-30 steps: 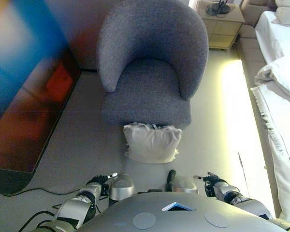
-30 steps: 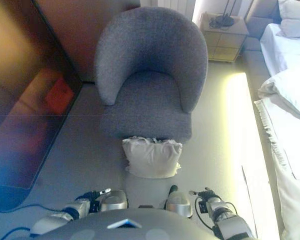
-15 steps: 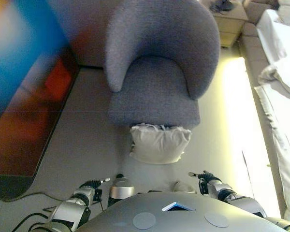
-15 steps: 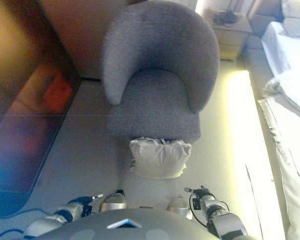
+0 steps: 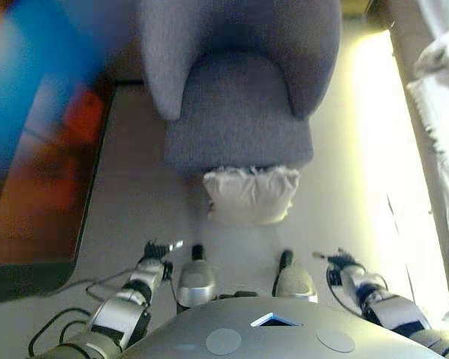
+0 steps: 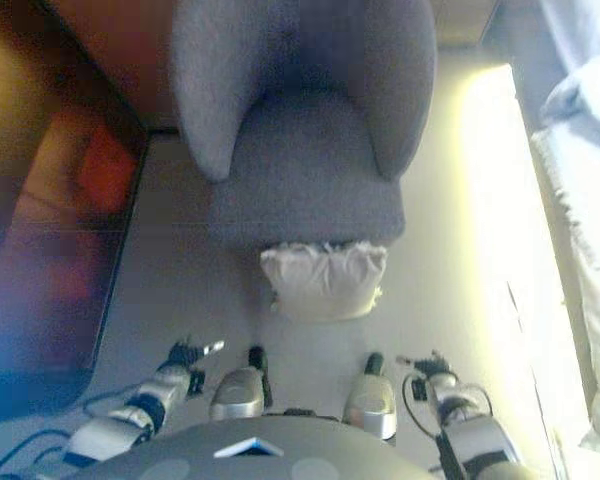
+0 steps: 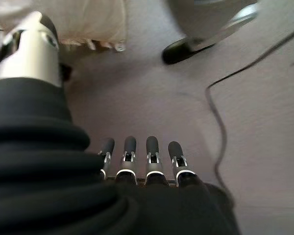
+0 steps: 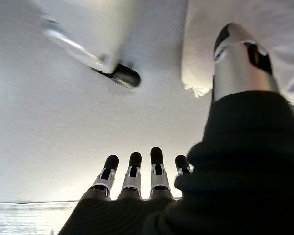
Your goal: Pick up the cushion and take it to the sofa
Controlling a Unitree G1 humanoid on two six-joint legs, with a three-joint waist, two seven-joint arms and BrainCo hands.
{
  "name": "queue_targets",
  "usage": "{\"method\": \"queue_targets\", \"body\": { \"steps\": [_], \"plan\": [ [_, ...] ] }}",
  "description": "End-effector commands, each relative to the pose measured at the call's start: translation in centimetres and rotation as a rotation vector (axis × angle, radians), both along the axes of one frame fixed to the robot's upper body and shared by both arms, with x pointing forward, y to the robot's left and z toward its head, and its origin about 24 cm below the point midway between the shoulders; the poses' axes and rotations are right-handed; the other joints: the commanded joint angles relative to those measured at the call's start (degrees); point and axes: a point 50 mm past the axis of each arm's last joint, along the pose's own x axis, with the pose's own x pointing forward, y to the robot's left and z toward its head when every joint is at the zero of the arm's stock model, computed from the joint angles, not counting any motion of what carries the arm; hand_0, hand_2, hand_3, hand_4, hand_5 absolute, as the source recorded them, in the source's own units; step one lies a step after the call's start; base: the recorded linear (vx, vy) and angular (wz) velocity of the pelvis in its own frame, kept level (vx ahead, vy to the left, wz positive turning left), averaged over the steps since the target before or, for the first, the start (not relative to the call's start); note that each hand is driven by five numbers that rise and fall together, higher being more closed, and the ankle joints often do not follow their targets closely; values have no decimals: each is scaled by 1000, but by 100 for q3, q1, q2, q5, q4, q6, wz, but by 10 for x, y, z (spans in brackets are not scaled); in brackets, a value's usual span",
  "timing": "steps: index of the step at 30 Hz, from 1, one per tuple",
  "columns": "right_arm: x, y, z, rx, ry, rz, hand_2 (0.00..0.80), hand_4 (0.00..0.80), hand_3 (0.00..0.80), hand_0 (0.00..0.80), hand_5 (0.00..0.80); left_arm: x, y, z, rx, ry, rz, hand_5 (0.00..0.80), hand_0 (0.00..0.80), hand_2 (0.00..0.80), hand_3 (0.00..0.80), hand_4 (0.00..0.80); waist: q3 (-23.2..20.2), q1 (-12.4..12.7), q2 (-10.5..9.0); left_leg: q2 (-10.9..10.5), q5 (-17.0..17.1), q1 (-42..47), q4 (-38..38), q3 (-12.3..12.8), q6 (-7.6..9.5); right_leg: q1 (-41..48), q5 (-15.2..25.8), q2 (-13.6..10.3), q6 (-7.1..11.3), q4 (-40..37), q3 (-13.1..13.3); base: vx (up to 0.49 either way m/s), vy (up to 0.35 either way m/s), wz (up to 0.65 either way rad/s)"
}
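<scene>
Looking down through the left eye view, the cushion (image 5: 251, 194) lies on the floor (image 5: 146, 209), pressed against the front edge of the grey armchair (image 5: 238, 90), pale, puffy and frilled along its top seam; the left robot hand (image 5: 159, 250) and the right robot hand (image 5: 339, 261) hang low on either side, both well short of the cushion and touching nothing; a white bed (image 5: 441, 90) runs to the right of the armchair; the right eye view gives the same layout, with the cushion (image 6: 323, 279) centred between the two arms; in the left wrist view the left robot hand (image 7: 137, 161) shows its fingers straight and relaxed over bare floor, holding nothing, a corner of the cushion (image 7: 83, 22) beyond it; the right wrist view shows the right robot hand (image 8: 137, 176) equally open and empty, the cushion's edge (image 8: 206, 58) ahead of the thumb; the cushion looks light and soft, likely to sag and fold if pinched at one corner, so I judge a two-sided squeeze on its opposite flanks the surest hold.
</scene>
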Motion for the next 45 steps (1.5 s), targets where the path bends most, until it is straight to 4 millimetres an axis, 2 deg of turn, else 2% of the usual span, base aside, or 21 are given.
{"method": "queue_targets", "body": {
  "steps": [1, 2, 6, 8, 9, 10, 11, 12, 13, 14, 16, 18, 22, 25, 30, 34, 37, 38, 41, 45],
  "plan": [
    [70, 13, 37, -35, -264, 3, 0, 0, 0, 0, 0, 70, 10, 48, 53, -287, 49, 0, 0, 0, 0, 0, 643, -98, -158, 320, 375, -1078, 263, -562, -305, 157, -432, -730, 325, 158, 141, -284, -7, -11],
    [88, 13, 51, -53, -332, 5, 0, 0, 0, 0, 0, 85, 9, 61, 44, -354, 75, 0, 0, 0, 0, 0, 804, -129, -151, 285, 387, -1242, 294, -576, -304, -99, -373, -762, 330, 227, 163, -262, 14, -12],
    [135, 14, 97, -113, -538, 25, 0, 0, 0, 0, 0, 125, 9, 103, 11, -540, 112, 0, 0, 0, 0, 0, 1279, -202, -150, 103, 391, -1724, 411, -593, -245, -908, -213, -840, 336, 496, 221, -210, 46, -6],
    [148, 13, 114, -132, -614, 16, 0, 0, 0, 0, 0, 138, 7, 118, 6, -599, 101, 0, 0, 0, 0, 0, 1447, -213, -153, 15, 412, -1915, 431, -578, -196, -1202, -150, -859, 335, 598, 235, -119, 40, 7],
    [150, 13, 116, -133, -621, 15, 0, 0, 0, 0, 0, 139, 6, 120, 5, -605, 101, 0, 0, 0, 0, 0, 1465, -214, -154, 5, 415, -1939, 433, -575, -189, -1241, -144, -863, 335, 612, 240, -116, 48, 7],
    [160, 12, 132, -146, -690, 7, 0, 0, 0, 0, 0, 149, 3, 133, 1, -656, 98, 0, 0, 0, 0, 0, 1618, -220, -155, -66, 432, -2090, 430, -565, -138, -1483, -98, -876, 341, 697, 272, -95, 35, 4],
    [163, 11, 137, -141, -714, 3, 0, 0, 0, 0, 0, 152, 2, 137, -2, -679, 99, 0, 0, 0, 0, 0, 1682, -219, -157, -101, 436, -2167, 442, -569, -122, -1597, -76, -881, 345, 735, 287, -109, 58, 3],
    [169, 17, 145, -140, -765, 10, 0, 0, 0, 0, 0, 156, -3, 143, -14, -716, 110, 0, 0, 0, 0, 0, 1761, -216, -154, -182, 423, -2304, 498, -586, -77, -1754, -39, -881, 333, 778, 301, -77, 81, 2],
    [167, 18, 145, -171, -774, -9, 0, 0, 0, 0, 0, 157, -4, 145, -72, -731, 119, 0, 0, 0, 0, 0, 1790, -240, -130, -229, 429, -2419, 494, -575, -54, -1922, -10, -859, 318, 818, 340, -48, 162, 1],
    [161, 15, 142, -190, -797, -8, 0, 0, 0, 0, 0, 155, 9, 149, -91, -757, 124, 0, 0, 0, 0, 0, 1791, -272, -84, -278, 437, -2502, 461, -554, -35, -2068, 16, -860, 309, 838, 366, -4, 182, -3],
    [150, 14, 139, -207, -829, -2, 0, 0, 0, 0, 0, 149, 17, 149, -110, -798, 120, 0, 0, 0, 0, 0, 1791, -328, -46, -335, 433, -2605, 437, -550, -2, -2240, 71, -884, 324, 827, 439, 51, 131, -7],
    [144, 21, 140, -215, -873, 9, 0, 0, 0, 0, 0, 147, 14, 155, -111, -853, 118, 0, 0, 0, 0, 0, 1791, -366, -65, -358, 412, -2806, 455, -573, 11, -2431, 111, -866, 334, 789, 525, 19, 22, -3],
    [144, 40, 157, -224, -964, 32, 0, 0, 0, 0, 0, 148, -5, 168, -104, -948, 110, 0, 0, 0, 0, 0, 1791, -405, -115, -371, 449, -3296, 513, -622, 39, -2927, 211, -830, 308, 780, 589, -1, -10, 2],
    [147, 47, 175, -242, -1048, 39, 0, 0, 0, 0, 0, 149, -20, 180, -102, -1034, 107, 0, 0, 0, 0, 0, 1791, -446, -60, -397, 466, -3712, 555, -689, 71, -3528, 231, -751, 296, 940, 701, -5, 1, -2],
    [158, 37, 210, -297, -1191, 36, 0, 0, 0, 0, 0, 155, -35, 202, -117, -1149, 96, 0, 0, 0, 0, 0, 1791, -464, 104, -445, 489, -4441, 789, -804, 115, -4469, 120, -536, 271, 1430, 901, -32, 10, -4],
    [168, 29, 241, -324, -1298, 38, 0, 0, 0, 0, 0, 164, -36, 222, -126, -1212, 83, 0, 0, 0, 0, 0, 1791, -470, 150, -423, 405, -4939, 1036, -881, 120, -5042, -35, -400, 237, 1830, 1010, -36, -33, 0],
    [180, 27, 269, -317, -1384, 36, 0, 0, 0, 0, 0, 173, -39, 245, -144, -1309, 13, 0, 0, 0, 0, 0, 1791, -489, 116, -386, 360, -5302, 1209, -932, 114, -5427, -113, -330, 194, 2106, 1030, -41, -59, 1],
    [188, 26, 282, -305, -1418, 34, 0, 0, 0, 0, 0, 182, -27, 240, -74, -1195, 124, 0, 0, 0, 0, 0, 1791, -498, 90, -354, 344, -5410, 1253, -956, 94, -5558, -141, -316, 175, 2192, 1029, -33, -62, 3],
    [197, 27, 305, -298, -1489, 17, 0, 0, 0, 0, 0, 188, -18, 254, -94, -1261, 116, 0, 0, 0, 0, 0, 1791, -485, 80, -309, 305, -5639, 1378, -1008, 71, -5824, -183, -323, 163, 2351, 1040, -7, -48, 3],
    [204, 32, 336, -269, -1564, 18, 0, 0, 0, 0, 0, 196, -25, 291, -111, -1392, 91, 0, 0, 0, 0, 0, 1791, -469, 51, -290, 298, -5804, 1395, -1037, 68, -6006, -203, -270, 139, 2440, 1049, 8, -23, -3]
  ]
}}
